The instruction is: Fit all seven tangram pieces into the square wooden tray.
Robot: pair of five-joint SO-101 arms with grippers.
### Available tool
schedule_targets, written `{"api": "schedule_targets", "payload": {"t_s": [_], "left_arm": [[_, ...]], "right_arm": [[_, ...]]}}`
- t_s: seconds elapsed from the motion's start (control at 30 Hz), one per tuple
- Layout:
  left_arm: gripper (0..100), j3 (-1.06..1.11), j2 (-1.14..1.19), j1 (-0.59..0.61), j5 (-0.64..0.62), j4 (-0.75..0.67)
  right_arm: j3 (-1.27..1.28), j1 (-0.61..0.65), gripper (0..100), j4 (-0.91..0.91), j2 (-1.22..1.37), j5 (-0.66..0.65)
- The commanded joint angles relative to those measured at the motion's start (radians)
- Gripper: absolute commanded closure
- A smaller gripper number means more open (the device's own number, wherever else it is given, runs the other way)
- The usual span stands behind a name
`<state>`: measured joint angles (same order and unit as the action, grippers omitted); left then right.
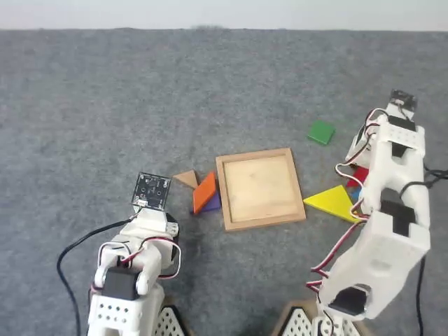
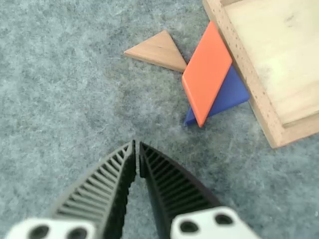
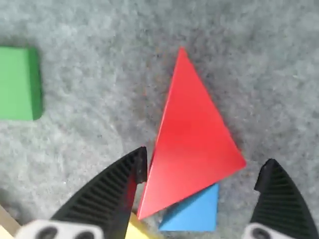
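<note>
The square wooden tray (image 1: 227,194) lies mid-table with nothing in it. By its left wall lie a wooden triangle (image 1: 186,178), an orange parallelogram (image 1: 205,191) and a blue-purple triangle (image 1: 212,204) partly under the orange one. In the left wrist view they are the wooden triangle (image 2: 158,51), orange parallelogram (image 2: 208,69) and blue triangle (image 2: 231,95). My left gripper (image 2: 137,146) is shut, short of them, empty. My right gripper (image 3: 205,167) is open, its fingers on either side of a red triangle (image 3: 192,137) that rests on a light blue piece (image 3: 194,214). A green square (image 1: 321,132) and a yellow triangle (image 1: 332,202) lie right of the tray.
Grey carpet covers the table. The right arm (image 1: 388,210) hangs over the red and blue pieces in the high view. The green square (image 3: 19,83) sits apart from the red triangle. The tray's wall (image 2: 249,79) lies close against the orange and blue pieces.
</note>
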<state>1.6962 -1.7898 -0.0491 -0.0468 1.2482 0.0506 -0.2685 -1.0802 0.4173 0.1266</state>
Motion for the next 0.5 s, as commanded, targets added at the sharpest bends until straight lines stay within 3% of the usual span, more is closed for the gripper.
{"api": "schedule_targets", "payload": {"t_s": [0.0,0.23,0.47], "left_arm": [[99,-0.013,-0.012,-0.002,-0.012,0.006],[99,-0.013,-0.012,-0.002,-0.012,0.006],[99,-0.013,-0.012,-0.002,-0.012,0.006]], "right_arm": [[-0.063,0.004,65.6,-0.004,-0.002,0.011],[-0.061,0.004,66.4,0.005,0.013,0.005],[-0.061,0.008,76.8,0.008,0.013,0.005]]}}
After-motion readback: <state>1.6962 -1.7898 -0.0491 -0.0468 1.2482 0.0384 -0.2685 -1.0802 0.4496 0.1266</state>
